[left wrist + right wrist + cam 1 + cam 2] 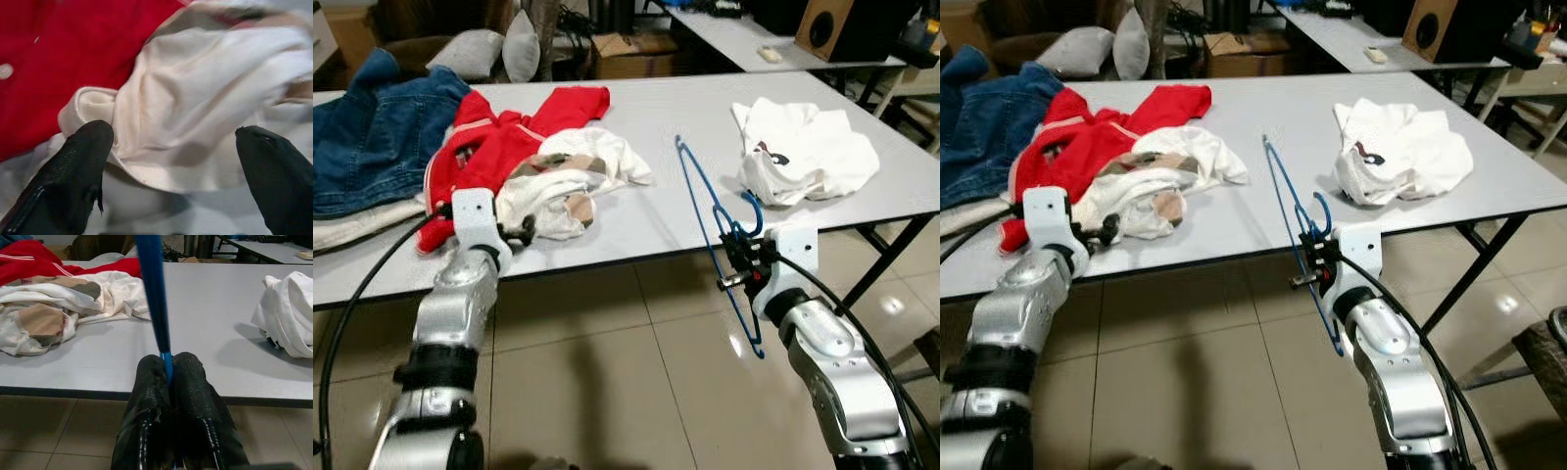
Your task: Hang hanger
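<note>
**Supervisor:** Report claw status and hanger position.

**Operator:** I am holding the blue hanger in the right claw. Its two fingers are pressed together on the thin blue frame, as the right wrist view is showing. The hanger is standing nearly on edge at the near edge of the surface: its far tip is reaching over the grey top, and its lower end is hanging below the edge, above the tiled floor.

**Supervisor:** And the left claw?

**Operator:** The left claw is spread wide and gripping nothing. It is sitting at the near edge, with the cream garment lying between its fingers and the red garment just beyond.

**Supervisor:** Progress against the task?

**Operator:** I am judging the pickup as done: the hanger is secured. The hanging itself is not yet done. I am seeing no rail or hook in these views, so I cannot tell where it is to go. The white shirt is lying near the right edge, and the denim jacket is lying at the far left corner.
</note>
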`<state>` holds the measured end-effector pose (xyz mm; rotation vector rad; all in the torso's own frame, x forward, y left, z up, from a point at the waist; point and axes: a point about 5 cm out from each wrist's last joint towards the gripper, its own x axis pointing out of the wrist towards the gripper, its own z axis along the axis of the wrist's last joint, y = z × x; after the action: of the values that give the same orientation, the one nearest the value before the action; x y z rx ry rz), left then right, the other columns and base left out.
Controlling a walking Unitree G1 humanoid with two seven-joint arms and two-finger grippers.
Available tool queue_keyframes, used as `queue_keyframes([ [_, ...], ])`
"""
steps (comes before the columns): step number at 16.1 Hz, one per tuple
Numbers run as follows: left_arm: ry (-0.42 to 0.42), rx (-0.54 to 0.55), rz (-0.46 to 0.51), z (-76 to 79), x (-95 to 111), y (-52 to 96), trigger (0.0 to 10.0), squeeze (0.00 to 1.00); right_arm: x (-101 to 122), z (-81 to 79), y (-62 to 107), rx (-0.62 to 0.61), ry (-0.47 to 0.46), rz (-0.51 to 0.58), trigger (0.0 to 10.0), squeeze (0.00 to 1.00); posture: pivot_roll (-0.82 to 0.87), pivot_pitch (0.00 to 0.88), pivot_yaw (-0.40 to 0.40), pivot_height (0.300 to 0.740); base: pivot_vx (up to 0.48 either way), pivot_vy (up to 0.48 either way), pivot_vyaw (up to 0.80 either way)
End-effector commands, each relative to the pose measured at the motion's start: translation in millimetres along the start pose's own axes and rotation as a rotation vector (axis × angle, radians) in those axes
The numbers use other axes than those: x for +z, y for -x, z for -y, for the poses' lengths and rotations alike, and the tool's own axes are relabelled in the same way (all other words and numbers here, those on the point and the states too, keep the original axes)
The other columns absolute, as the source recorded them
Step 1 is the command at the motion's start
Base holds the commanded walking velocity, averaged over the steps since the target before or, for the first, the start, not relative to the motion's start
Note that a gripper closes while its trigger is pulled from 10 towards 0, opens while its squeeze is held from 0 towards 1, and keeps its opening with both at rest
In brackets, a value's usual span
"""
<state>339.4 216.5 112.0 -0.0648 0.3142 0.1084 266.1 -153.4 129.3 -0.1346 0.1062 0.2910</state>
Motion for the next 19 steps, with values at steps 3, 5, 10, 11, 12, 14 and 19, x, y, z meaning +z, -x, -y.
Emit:
queue_keyframes([
  [3,0.019,0.070,-0.004,-4.5,3.8,-6.6,0.0,0.00,-1.4,1.1,4.9,-0.008,0.017,-0.003,10.0,0.00,-0.02,0.000,0.009,0.740,0.000,0.000,0.00],
  [5,0.025,0.084,0.022,-2.1,8.5,-8.0,0.0,0.00,-3.7,2.1,7.4,0.000,0.034,-0.013,10.0,0.00,-0.02,0.000,0.017,0.740,0.000,0.000,0.00],
  [10,0.033,0.073,0.053,-3.6,12.0,-3.3,0.0,0.00,-5.5,1.7,9.8,0.004,0.043,-0.026,10.0,0.00,-0.02,0.000,0.003,0.740,0.000,0.000,0.00],
  [11,0.030,0.088,0.034,-5.4,6.7,-3.2,0.0,0.00,-4.6,0.7,9.3,0.015,0.048,-0.025,10.0,0.00,-0.02,0.000,0.000,0.740,0.000,0.000,0.00],
  [12,0.027,0.093,0.016,-5.2,3.7,-3.0,0.0,0.00,-4.5,1.3,9.0,0.017,0.050,-0.025,10.0,0.00,-0.02,0.000,-0.003,0.740,0.000,0.000,0.00],
  [14,0.004,0.119,-0.012,-7.3,-1.3,-1.5,0.0,0.00,-4.2,2.7,8.4,0.018,0.058,-0.026,10.0,0.00,-0.02,0.000,-0.004,0.740,0.000,0.000,0.00],
  [19,0.040,0.129,-0.007,-15.1,-3.4,2.1,0.0,0.00,-3.7,1.2,6.9,0.032,0.064,-0.028,10.0,0.00,-0.02,0.000,-0.019,0.740,0.000,0.000,0.00],
])
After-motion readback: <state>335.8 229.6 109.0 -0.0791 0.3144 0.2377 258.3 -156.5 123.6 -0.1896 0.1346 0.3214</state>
